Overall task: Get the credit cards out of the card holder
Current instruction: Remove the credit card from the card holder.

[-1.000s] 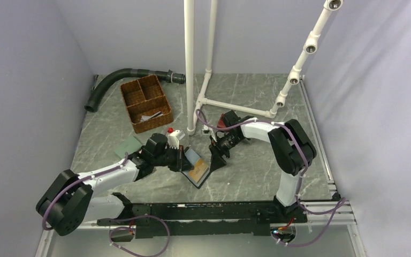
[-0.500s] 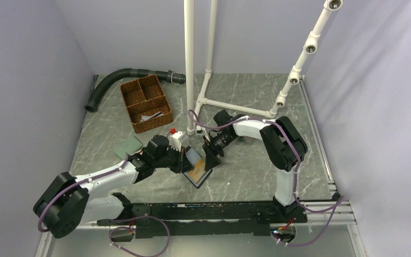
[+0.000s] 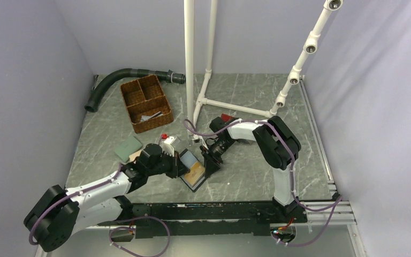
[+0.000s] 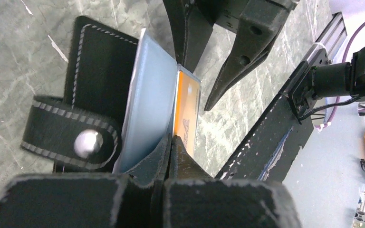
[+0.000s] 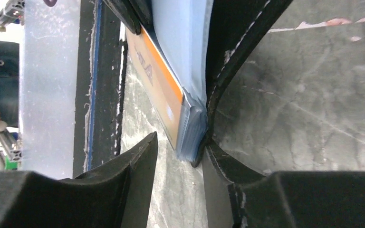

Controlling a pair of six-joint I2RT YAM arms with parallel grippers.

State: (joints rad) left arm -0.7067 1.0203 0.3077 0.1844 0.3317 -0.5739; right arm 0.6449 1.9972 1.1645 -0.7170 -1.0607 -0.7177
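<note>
Both jaws of the right gripper (image 5: 180, 145) stand spread around a corner of the orange-yellow credit card (image 5: 154, 71), which sits tucked against the light blue panel (image 5: 180, 42) of the card holder (image 4: 100, 61). One jaw is clear of the card; the other lies by the holder's black stitched edge. The left gripper (image 4: 171, 142) is pressed together, pinching the holder's opposite end above the marble table (image 3: 246, 176). No dark card shows. Closing here could catch panel and card together, so a pull would drag the whole holder from the left pinch instead of sliding the card free.
</note>
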